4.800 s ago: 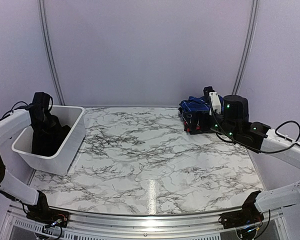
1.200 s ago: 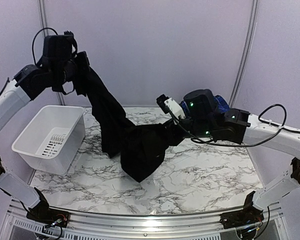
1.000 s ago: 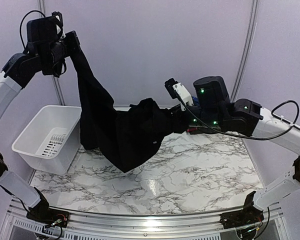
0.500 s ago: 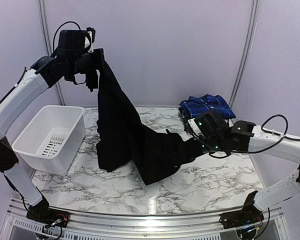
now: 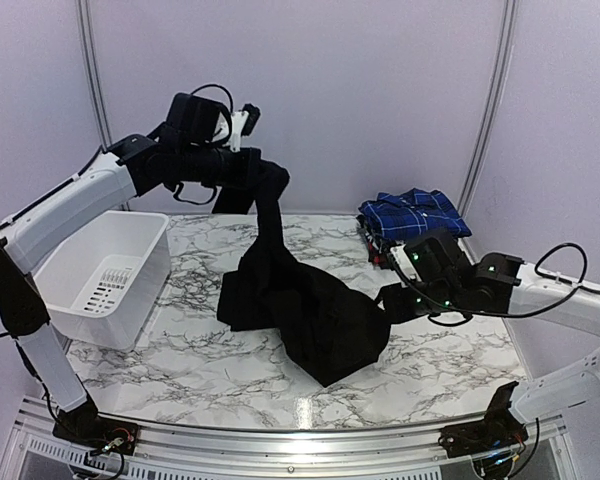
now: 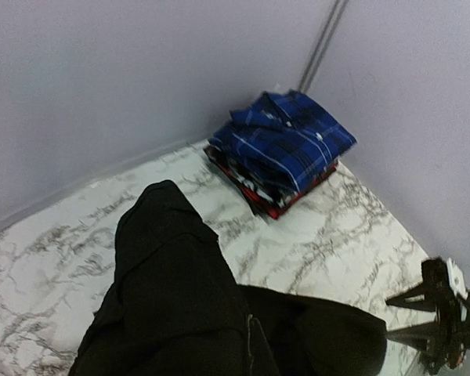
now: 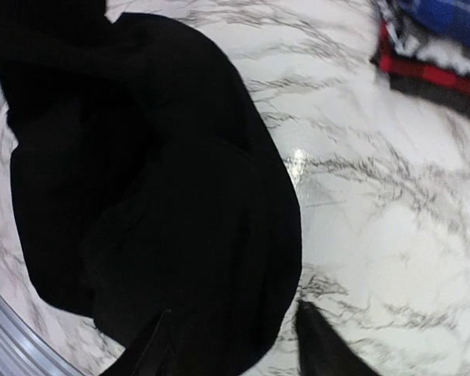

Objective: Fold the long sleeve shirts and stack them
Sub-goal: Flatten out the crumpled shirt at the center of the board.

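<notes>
Black cloth shirt [image 5: 320, 315], limp, crumpled

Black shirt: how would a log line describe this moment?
black shirt: one end lifted, rest on table | left fingers: shut on shirt | right fingers: open at heap

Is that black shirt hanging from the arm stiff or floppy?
Probably floppy: the black shirt droops from the left gripper and bunches in folds on the table. Likely light, since one pinched end lifts it. Pushed, it would probably crumple.
</notes>
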Tool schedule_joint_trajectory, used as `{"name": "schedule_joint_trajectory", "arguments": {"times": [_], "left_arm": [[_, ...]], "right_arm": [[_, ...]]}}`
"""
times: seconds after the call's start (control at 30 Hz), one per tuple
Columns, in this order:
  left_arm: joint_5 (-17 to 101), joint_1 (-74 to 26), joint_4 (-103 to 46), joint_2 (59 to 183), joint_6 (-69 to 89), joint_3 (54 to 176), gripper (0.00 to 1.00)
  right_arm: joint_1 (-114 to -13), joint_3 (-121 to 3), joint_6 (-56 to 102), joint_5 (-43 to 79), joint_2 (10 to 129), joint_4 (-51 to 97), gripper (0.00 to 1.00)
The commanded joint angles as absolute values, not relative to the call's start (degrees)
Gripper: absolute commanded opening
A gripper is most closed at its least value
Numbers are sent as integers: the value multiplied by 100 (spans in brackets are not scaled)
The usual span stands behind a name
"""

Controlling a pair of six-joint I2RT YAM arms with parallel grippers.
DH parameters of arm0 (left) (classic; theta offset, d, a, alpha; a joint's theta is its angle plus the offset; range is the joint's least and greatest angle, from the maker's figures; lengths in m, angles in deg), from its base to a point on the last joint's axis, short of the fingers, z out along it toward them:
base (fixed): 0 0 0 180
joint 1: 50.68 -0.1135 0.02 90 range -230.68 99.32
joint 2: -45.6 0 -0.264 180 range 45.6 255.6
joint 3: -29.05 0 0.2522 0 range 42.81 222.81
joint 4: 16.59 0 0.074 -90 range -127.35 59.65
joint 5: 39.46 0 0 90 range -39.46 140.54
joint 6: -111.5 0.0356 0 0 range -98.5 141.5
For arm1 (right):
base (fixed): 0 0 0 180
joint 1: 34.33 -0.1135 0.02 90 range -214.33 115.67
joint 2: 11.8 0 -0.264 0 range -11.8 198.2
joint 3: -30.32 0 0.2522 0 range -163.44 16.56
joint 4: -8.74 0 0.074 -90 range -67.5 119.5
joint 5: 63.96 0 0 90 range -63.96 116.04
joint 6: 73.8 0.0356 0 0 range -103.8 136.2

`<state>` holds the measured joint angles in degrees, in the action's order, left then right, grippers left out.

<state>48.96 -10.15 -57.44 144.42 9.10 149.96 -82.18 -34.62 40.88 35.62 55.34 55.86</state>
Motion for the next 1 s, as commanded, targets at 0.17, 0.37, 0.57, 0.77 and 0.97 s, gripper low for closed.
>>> {"name": "schedule_joint_trajectory", "arguments": {"times": [0.17,0.37,0.57,0.77,0.97], "left_arm": [[4093,-632,-5887,14187,183,14317,0],[3883,-229,-5955,14427,-153,14161,0],[3683,225,-6117,14864,-88,13664,23],[3846,614,-5797,14420,-110,13001,78],[4616,535,-5610,13536,-536,12084,86]], "right_arm": [[-8475,-4746,3039,3004,6133,3695,67],[-8628,-5397,2954,3643,6943,3374,65],[-8091,-4755,3746,4246,6727,3943,64],[-7871,-3997,3800,3809,6300,3699,70],[-8178,-4213,3505,3311,6710,3534,70]]}}
